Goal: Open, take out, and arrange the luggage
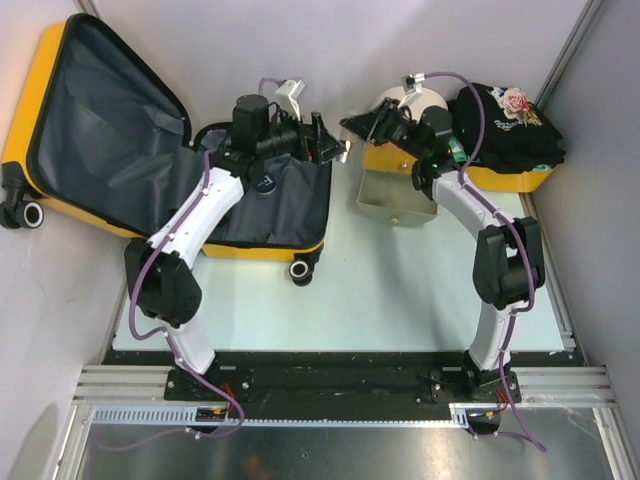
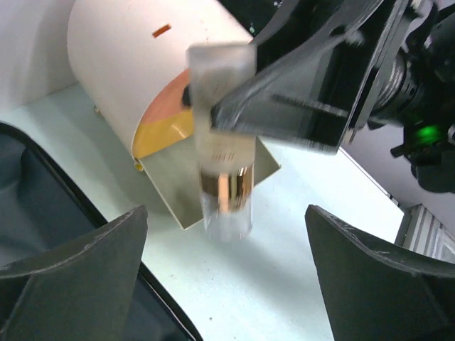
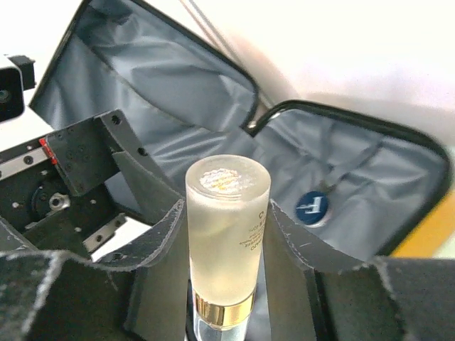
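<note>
The yellow luggage [image 1: 275,247] lies open at the left. Its lid [image 1: 100,110] leans on the left wall and shows dark grey lining. My right gripper [image 3: 227,207] is shut on a frosted bottle [image 3: 226,234] with a gold band. It holds the bottle in the air between the luggage's right edge and the cabinet. My left gripper [image 2: 226,213] is open and empty, its fingers wide apart just below the bottle [image 2: 224,156]. In the top view the left gripper [image 1: 335,142] and the right gripper [image 1: 357,125] nearly meet. The grey lining [image 3: 341,163] fills part of the right wrist view.
A cream-and-orange drawer cabinet [image 1: 400,100] stands at the back, with one drawer [image 1: 395,200] pulled out toward me. A yellow bin [image 1: 520,178] heaped with black clothing [image 1: 510,125] sits at the back right. The luggage rim [image 2: 64,192] runs under my left finger.
</note>
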`<state>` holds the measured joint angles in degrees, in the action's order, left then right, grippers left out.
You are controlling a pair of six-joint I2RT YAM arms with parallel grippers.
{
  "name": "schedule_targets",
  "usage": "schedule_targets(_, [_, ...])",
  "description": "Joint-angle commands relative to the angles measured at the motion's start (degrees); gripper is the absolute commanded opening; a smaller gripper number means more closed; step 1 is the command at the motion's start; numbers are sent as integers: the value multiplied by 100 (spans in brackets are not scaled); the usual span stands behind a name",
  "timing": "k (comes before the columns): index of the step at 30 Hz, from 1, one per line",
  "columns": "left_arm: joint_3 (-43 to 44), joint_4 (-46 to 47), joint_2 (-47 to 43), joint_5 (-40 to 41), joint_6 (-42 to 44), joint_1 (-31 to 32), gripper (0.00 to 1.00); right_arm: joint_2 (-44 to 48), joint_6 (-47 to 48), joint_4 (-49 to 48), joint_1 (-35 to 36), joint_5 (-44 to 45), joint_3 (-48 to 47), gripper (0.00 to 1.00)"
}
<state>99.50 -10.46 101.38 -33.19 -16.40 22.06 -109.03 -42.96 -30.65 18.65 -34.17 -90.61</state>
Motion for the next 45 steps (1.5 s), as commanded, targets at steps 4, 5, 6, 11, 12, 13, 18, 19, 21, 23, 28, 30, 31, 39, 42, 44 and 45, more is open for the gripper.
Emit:
schedule_targets(4, [-712, 80, -663, 277, 250, -378, 100, 602, 2937, 1199, -556, -869, -290, 0])
schedule_targets(5, [-809, 27, -681, 400, 313, -404, 100, 646, 3421, 1985, -556, -976, -334, 0])
schedule_targets(6, [-853, -17, -707, 418, 392, -422, 100, 681, 4522, 2376, -530, -1055, -370, 0])
schedule_targets(11, [-1029, -35, -848, 427, 392, -449, 100, 884, 7307, 4637, -267, -618, -361, 0])
schedule_targets(12, [-1038, -35, -848, 401, 375, -449, 100, 866, 7589, 4821, -231, -460, -352, 0])
schedule_targets(13, [-1030, -53, -840, 401, 366, -449, 100, 831, 8192, 5119, -170, -41, -370, 0])
schedule_targets(18, [-933, -44, -743, 384, 287, -449, 99, 393, 9340, 5491, 147, 1096, -448, 0])
schedule_targets(19, [-915, -53, -717, 375, 269, -449, 100, 296, 9402, 5604, 165, 1332, -492, 0])
schedule_targets(21, [-863, -44, -673, 366, 261, -449, 100, 42, 9507, 5640, 174, 1544, -572, 0])
schedule_targets(23, [-819, -44, -646, 348, 252, -449, 100, -100, 9578, 5580, 165, 1659, -572, 0])
schedule_targets(28, [-801, -53, -637, 339, 269, -449, 100, -504, 9895, 5289, 130, 1914, -598, 0])
schedule_targets(30, [-818, -61, -646, 348, 287, -449, 100, -627, 9973, 5272, 121, 1984, -651, 0])
schedule_targets(31, [-827, -70, -646, 340, 296, -449, 100, -724, 10043, 5271, 130, 2020, -660, 0])
schedule_targets(39, [-880, -97, -699, 454, 269, -501, 100, -1006, 10308, 5236, 68, 2187, -748, 42])
schedule_targets(42, [-863, -114, -690, 480, 278, -528, 100, -962, 10290, 5263, 86, 2117, -783, 57])
schedule_targets(44, [-819, -123, -664, 480, 287, -528, 100, -892, 10246, 5280, 103, 2064, -783, 64])
schedule_targets(45, [-810, -123, -646, 480, 287, -536, 100, -874, 10255, 5280, 138, 2029, -783, 69])
